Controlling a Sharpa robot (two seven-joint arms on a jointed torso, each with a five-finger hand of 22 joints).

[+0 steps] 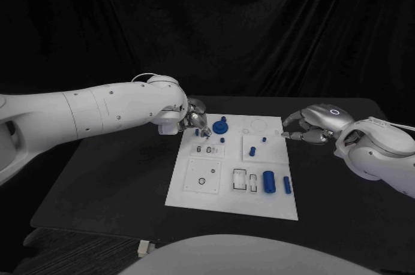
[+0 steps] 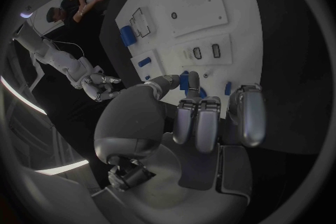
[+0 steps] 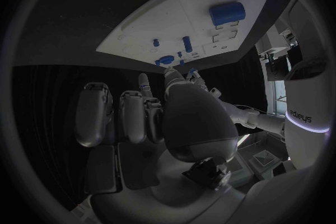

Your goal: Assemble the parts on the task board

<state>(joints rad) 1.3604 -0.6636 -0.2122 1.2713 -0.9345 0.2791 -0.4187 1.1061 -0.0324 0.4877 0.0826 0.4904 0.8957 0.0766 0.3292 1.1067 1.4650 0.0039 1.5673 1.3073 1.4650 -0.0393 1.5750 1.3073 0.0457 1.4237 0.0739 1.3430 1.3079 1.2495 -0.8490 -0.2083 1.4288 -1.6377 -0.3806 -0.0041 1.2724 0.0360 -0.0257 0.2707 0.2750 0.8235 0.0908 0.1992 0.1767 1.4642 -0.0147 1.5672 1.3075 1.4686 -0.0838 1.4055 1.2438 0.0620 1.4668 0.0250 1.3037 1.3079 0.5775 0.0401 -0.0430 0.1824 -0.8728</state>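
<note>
The white task board (image 1: 226, 194) lies in the middle of the black table. My left hand (image 1: 193, 120) hangs over its far left corner. Thumb and a finger pinch a small blue peg (image 2: 185, 79), seen at the fingertips (image 1: 198, 131) in the head view. Just right of it a round blue part with a post (image 1: 220, 127) stands on the board. Small blue pegs (image 1: 253, 150) sit further along the board. Two blue cylinders (image 1: 270, 182) lie near the front right. My right hand (image 1: 305, 130) hovers off the board's far right edge, fingers loosely bent, holding nothing.
Several empty cut-outs (image 1: 203, 174) mark the board's front left and middle. Black table (image 1: 113, 185) surrounds the board on all sides, with a dark curtain behind. A small white tag (image 1: 144, 247) lies at the table's front edge.
</note>
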